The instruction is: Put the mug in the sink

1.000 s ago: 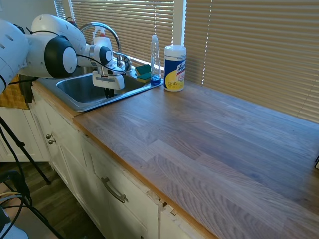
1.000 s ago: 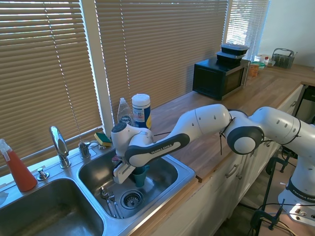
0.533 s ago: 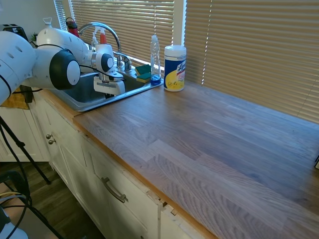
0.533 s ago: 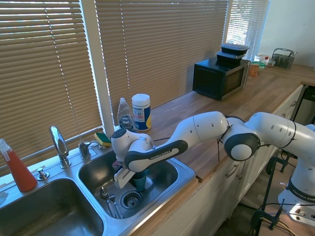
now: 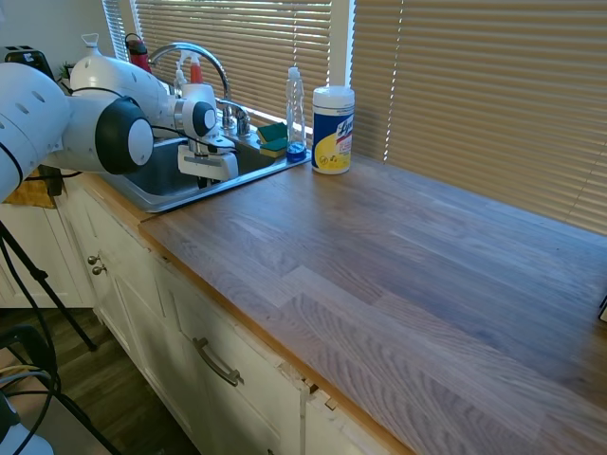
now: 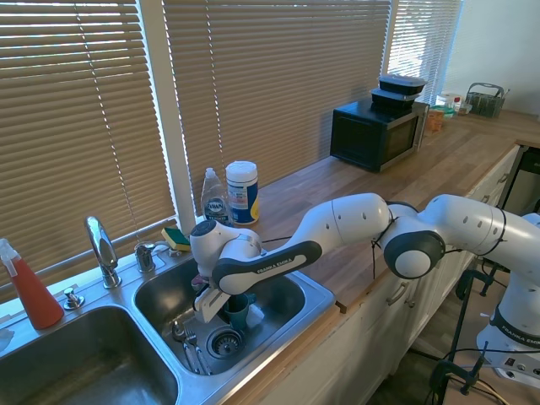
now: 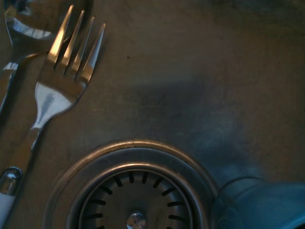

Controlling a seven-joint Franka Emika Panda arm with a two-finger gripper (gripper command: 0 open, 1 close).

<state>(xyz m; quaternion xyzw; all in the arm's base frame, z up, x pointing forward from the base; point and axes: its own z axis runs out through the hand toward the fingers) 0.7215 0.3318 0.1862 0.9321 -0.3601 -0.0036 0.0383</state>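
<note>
a white robot arm reaches down into the right-hand basin of a double stainless steel sink [image 6: 316, 297] set in a wooden countertop [image 5: 398, 275]; its gripper [image 6: 226, 305] hangs low inside that basin, close above the floor; a small teal-blue mug [image 6: 238, 310] stands upright on the basin floor, directly beneath the gripper and just beside the round drain strainer [image 6: 224, 342]; the fingers are hidden behind the gripper body and the mug, so it cannot be told how wide the jaws stand or whether they hold the mug; in the first exterior view the gripper [image 5: 205, 180] dips below the sink [image 5: 166, 204] rim and the mug is out of sight; in the wrist view a blurred teal shape, the mug [image 7: 259, 202], sits at the lower corner next to the drain strainer [image 7: 136, 191], and a metal fork [image 7: 57, 90] lies on the basin floor near it; a curved chrome faucet [image 6: 101, 249] rises behind the sink; a green and yellow sponge [image 6: 176, 238], a clear bottle [image 6: 213, 198] and a white-and-yellow wipes canister [image 6: 242, 192] stand along the back edge by the window blinds; a red spray bottle [image 6: 29, 291] stands at the far side of the other basin; a black microwave [image 6: 377, 132] sits farther along the countertop.
</note>
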